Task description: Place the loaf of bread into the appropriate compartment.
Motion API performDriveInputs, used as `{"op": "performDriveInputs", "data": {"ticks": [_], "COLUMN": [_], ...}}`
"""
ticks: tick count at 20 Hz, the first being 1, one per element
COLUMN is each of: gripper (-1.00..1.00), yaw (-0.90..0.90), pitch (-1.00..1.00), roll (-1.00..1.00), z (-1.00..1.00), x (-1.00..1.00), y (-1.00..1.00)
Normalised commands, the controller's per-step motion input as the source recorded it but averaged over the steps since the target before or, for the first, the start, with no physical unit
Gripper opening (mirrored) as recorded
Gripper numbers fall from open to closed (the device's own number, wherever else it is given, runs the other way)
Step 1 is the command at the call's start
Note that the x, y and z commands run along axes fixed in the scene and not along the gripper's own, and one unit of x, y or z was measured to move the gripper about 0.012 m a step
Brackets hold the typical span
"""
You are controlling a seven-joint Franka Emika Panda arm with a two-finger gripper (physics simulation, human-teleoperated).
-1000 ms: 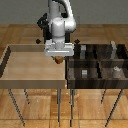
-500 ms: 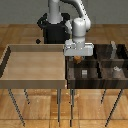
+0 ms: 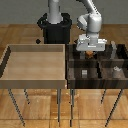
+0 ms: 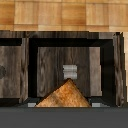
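We are looking from a raised exterior camera, set back and tilting down, taking in the pale wooden tray [image 3: 35, 62], the dark partitioned box [image 3: 97, 67] and the arm. We are also peering from the wrist camera, close above, obliquely across the dark box [image 4: 70, 67]. Both views are sharing that dark box.

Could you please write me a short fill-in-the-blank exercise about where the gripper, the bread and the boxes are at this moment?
1. The gripper hangs above the dark partitioned ____, not the pale tray.
2. The loaf of bread is golden-____ in colour.
3. In the exterior view, the pale-wood tray sits to the ____ of the partitioned box.
4. The small grey cube lies ____ a compartment.

Missing words: box; brown; left; inside
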Motion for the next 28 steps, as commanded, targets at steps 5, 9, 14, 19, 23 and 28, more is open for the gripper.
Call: {"op": "performDriveInputs", "data": {"ticks": [5,9,14,19,23,28], "gripper": [-1.0,-1.0,-1.0,-1.0,1.0,1.0], "yaw": [0.0,0.0,0.0,0.0,0.0,0.0], "pitch": [0.0,0.0,0.0,0.0,0.0,0.0], "roll": [0.0,0.0,0.0,0.0,0.0,0.0], "z": [0.0,0.0,0.0,0.0,0.0,0.0], "x": [-0.4,0.0,0.0,0.0,0.0,0.0], "y": [0.0,0.0,0.0,0.0,0.0,0.0]}}
